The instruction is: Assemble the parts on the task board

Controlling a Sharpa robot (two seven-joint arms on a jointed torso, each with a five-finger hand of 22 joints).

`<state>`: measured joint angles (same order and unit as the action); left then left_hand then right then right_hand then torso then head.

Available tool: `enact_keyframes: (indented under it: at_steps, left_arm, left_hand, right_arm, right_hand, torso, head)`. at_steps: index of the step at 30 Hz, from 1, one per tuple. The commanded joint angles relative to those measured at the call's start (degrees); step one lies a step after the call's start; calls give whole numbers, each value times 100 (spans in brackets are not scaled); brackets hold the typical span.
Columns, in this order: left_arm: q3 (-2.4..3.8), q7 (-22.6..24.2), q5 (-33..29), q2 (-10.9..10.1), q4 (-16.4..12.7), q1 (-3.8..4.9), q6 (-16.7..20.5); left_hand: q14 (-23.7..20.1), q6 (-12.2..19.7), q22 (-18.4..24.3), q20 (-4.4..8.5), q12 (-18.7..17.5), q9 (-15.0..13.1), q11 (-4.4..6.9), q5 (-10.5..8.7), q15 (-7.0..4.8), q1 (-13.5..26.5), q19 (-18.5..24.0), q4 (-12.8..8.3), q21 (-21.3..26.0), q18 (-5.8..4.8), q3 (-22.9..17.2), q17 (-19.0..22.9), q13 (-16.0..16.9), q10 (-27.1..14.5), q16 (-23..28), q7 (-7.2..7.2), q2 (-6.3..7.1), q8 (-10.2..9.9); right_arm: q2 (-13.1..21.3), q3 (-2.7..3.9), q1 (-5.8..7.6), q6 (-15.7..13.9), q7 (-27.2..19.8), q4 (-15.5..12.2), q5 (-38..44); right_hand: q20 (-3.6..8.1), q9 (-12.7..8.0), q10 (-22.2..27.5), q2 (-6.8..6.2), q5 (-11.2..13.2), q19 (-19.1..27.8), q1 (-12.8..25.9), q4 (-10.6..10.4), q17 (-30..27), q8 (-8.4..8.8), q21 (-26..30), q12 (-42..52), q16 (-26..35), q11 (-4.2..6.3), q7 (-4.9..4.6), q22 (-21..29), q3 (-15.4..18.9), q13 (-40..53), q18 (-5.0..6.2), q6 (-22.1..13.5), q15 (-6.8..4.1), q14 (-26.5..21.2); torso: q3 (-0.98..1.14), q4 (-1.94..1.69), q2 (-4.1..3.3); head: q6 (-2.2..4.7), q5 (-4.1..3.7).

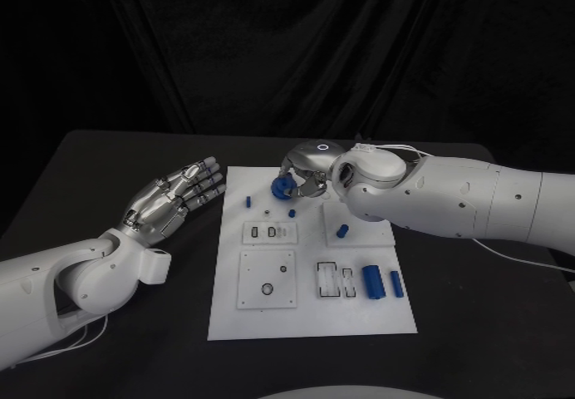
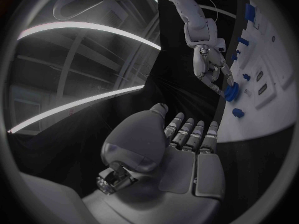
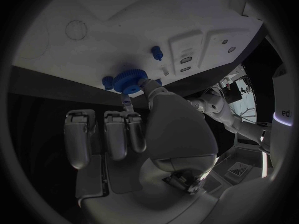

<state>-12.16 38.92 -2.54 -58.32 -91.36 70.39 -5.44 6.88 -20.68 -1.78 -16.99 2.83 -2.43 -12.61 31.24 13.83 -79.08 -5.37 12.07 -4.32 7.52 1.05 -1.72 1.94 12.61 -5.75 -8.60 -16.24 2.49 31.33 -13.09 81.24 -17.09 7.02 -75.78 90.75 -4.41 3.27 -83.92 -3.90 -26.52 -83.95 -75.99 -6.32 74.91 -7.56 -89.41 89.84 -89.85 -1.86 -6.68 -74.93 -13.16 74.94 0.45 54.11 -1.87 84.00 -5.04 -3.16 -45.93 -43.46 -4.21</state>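
The white task board (image 1: 312, 320) lies in the middle of the table. My right hand (image 1: 308, 170) hovers over its far left corner and pinches a blue gear (image 1: 282, 188) between thumb and a finger. The right wrist view shows that gear (image 3: 129, 79) at the fingertips of the right hand (image 3: 143, 129), just above the board (image 3: 124, 30). My left hand (image 1: 179, 197) is off the board's left edge, fingers spread, holding nothing. In the left wrist view the left hand (image 2: 181, 144) faces the right hand (image 2: 209, 64) and the gear (image 2: 231, 92).
Small blue pegs (image 1: 248, 200) (image 1: 292, 213) stand near the board's far left, and another blue piece (image 1: 341, 231) sits right of centre. Two blue cylinders (image 1: 374, 281) (image 1: 396, 283) lie at the right edge. Raised white blocks with slots (image 1: 268, 232) (image 1: 267, 278) occupy the board's middle.
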Motion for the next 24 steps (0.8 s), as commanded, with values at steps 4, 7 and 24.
enact_keyframes:
  at_steps: [4, 7, 24]
  left_arm:
    - [4, 754, 8, 4, -5, -11, -97]
    - [4, 754, 8, 6, -3, -11, -98]
    - [4, 742, 8, 11, 13, -12, -100]
  left_hand:
    - [13, -40, -8, 8, 30, -8, -43, 33, 24, 3, -47, 2, -32, -108, -44, -6, 10, 34, -45, -159, 31, 14]
    - [13, -40, -9, 8, 36, -8, -51, 34, 25, 6, -50, 0, -34, -110, -50, -6, 13, 53, -46, -157, 33, 14]
    - [13, -43, -9, 9, 48, -8, -63, 36, 26, 10, -52, -3, -35, -112, -60, -6, 20, 95, -49, -155, 37, 15]
  right_arm:
    - [-5, -4, -20, 55, 48, 21, 35]
    - [-5, -4, -20, 51, 47, 26, 35]
    - [24, -5, -24, 73, 42, -16, 35]
  right_hand:
    - [-11, 1241, -608, -23, -11, -499, -1, 15, 1509, 272, 55, 16, -15, 18, -29, -1413, -94, 1506, 0, -392, -6, 600]
    - [2, 1161, -608, -41, -19, -494, -11, 35, 1509, 361, 62, 16, -15, 29, -23, -1409, -133, 1506, 3, -542, -16, 600]
    - [9, 1084, -608, -45, 47, -489, 17, 47, 1509, 291, 71, 16, -15, 22, -37, -1405, -181, 1506, 5, -478, -15, 600]
  torso:
    - [-1, -2, -2]
    - [0, -5, 0]
    - [3, -1, -1]
  head:
    - [-7, 1]
    - [-12, 0]
    - [-29, 5]
